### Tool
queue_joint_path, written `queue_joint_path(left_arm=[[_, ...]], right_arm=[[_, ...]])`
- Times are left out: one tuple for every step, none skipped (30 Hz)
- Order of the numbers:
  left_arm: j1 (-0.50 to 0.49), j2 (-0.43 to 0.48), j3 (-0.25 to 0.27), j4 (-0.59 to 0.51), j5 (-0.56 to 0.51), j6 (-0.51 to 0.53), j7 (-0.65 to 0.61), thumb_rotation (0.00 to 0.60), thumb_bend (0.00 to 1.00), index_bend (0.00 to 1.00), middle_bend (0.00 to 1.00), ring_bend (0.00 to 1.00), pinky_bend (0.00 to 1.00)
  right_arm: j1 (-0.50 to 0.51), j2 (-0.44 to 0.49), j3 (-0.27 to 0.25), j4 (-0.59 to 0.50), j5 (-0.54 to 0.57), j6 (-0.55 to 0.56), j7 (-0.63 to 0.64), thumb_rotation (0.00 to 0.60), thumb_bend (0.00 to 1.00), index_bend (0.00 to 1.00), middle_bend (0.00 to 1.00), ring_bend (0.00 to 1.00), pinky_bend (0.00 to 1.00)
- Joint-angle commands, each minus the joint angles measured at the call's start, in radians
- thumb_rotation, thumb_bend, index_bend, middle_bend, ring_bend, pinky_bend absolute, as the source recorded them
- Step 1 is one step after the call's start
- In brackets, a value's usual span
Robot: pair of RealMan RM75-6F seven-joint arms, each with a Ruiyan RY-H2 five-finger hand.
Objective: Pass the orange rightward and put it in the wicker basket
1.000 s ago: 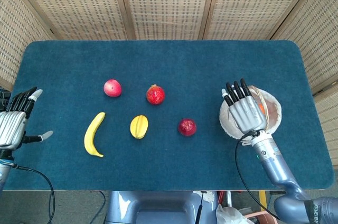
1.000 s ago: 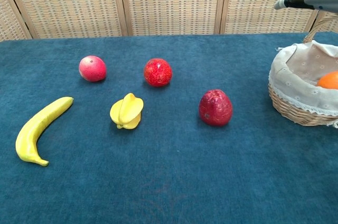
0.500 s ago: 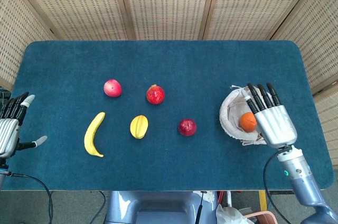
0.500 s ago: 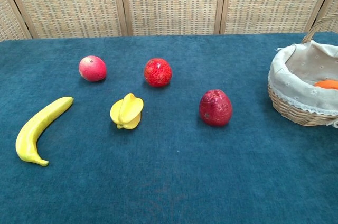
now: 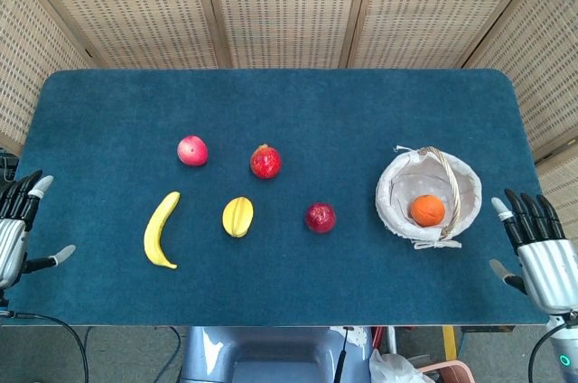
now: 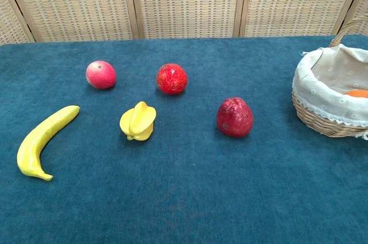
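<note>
Woven rattan screen panels in pale wooden frames are standing behind and around the counter, which is wearing a deep blue carpet-like cover with rounded corners. Even light is falling across it. Grey floor is showing below its near edge.

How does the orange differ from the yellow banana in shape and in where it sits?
The round orange is ball-shaped; the long yellow banana is curved. The orange lies inside the cloth-lined wicker basket on the right; the banana lies on the bare blue tablecloth at the left. Neither is touched by a hand.
</note>
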State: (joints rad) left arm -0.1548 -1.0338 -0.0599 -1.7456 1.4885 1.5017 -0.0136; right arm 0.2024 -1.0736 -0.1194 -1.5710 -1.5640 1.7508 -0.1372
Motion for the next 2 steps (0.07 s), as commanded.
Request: queue_joint_path(left_arm=[[0.007, -0.006, 0.007, 0.0, 0.012, 0.006, 0.015, 0.6, 0.02, 0.0, 0.0, 0.0, 0.0], [0.009, -0.008, 0.008, 0.0, 0.015, 0.01, 0.02, 0.6, 0.02, 0.0, 0.0, 0.0, 0.0]], right_arm=[[-0.049, -0.011, -0.011, 0.005, -0.014, 0.027, 0.031, 0.6, 0.0, 0.0, 0.0, 0.0, 0.0], [-0.056, -0.01, -0.008, 0.001, -0.016, 0.026, 0.028, 0.6, 0.0, 0.0, 0.0, 0.0, 0.0]])
